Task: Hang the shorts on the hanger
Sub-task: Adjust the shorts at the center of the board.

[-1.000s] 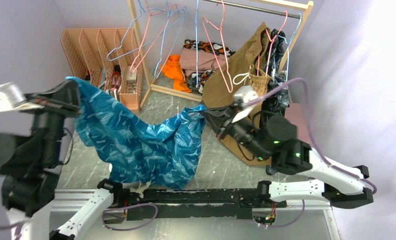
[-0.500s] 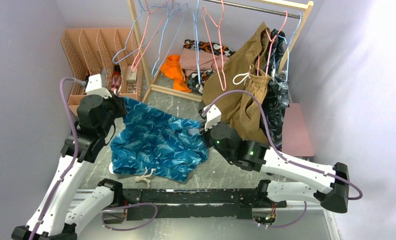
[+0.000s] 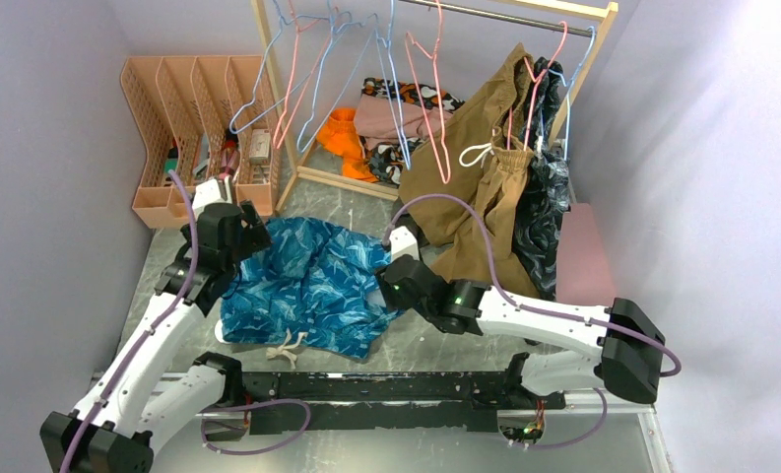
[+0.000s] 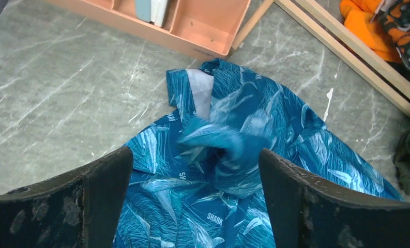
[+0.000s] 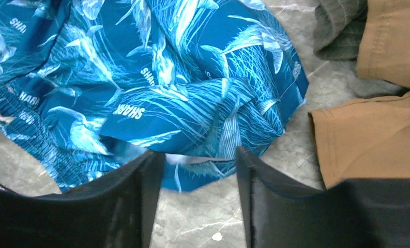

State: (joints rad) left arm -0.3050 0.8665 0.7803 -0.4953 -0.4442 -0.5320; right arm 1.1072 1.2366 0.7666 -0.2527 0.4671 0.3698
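Observation:
The teal-blue shark-print shorts [image 3: 307, 286] lie crumpled on the grey marble table, their cream drawstring [image 3: 286, 345] at the near edge. My left gripper [image 3: 243, 232] hovers over their far-left corner. In the left wrist view its jaws [image 4: 195, 160] are wide open, with a bunched fold of the shorts [image 4: 228, 150] below them. My right gripper [image 3: 391, 281] is at their right edge. In the right wrist view it [image 5: 197, 165] stands open, the hem of the shorts [image 5: 166, 77] lying loose at its fingertips. A pink wire hanger [image 3: 423, 103] hangs on the rack behind.
A wooden clothes rack [image 3: 268, 108] at the back carries light-blue hangers [image 3: 258, 108], tan-brown shorts [image 3: 475, 168] and a dark patterned garment [image 3: 544, 217]. A peach file organiser [image 3: 184, 108] stands at the back left. Orange clothes [image 3: 342, 133] lie under the rack.
Both arms came down from holding the shorts stretched in the air. The shorts dropped onto the table and both grippers opened and let go.

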